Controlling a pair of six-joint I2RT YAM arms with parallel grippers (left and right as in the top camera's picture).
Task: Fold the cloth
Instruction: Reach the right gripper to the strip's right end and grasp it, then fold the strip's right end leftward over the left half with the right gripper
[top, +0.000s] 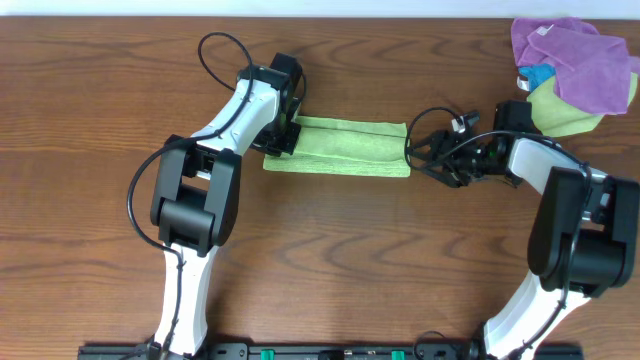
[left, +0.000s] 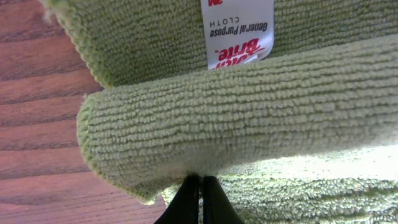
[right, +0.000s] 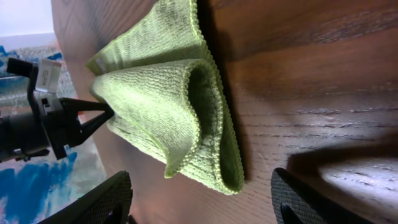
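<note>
The lime-green cloth (top: 340, 147) lies on the table as a long folded strip between my two grippers. My left gripper (top: 281, 139) is at its left end, shut on a raised layer of the cloth (left: 249, 106), which drapes over the black fingertips (left: 200, 183). A white tag (left: 238, 31) shows on the layer beneath. My right gripper (top: 418, 156) stands open at the strip's right end, its fingers apart on either side of the cloth's near corner (right: 211, 168) without touching it. In the right wrist view the left gripper (right: 107, 112) pinches the cloth's far end.
A purple cloth (top: 580, 55) is bunched with a yellower green cloth (top: 565, 112) and a small blue item (top: 537, 76) at the back right corner. Bare wood table (top: 350, 260) lies in front of the strip.
</note>
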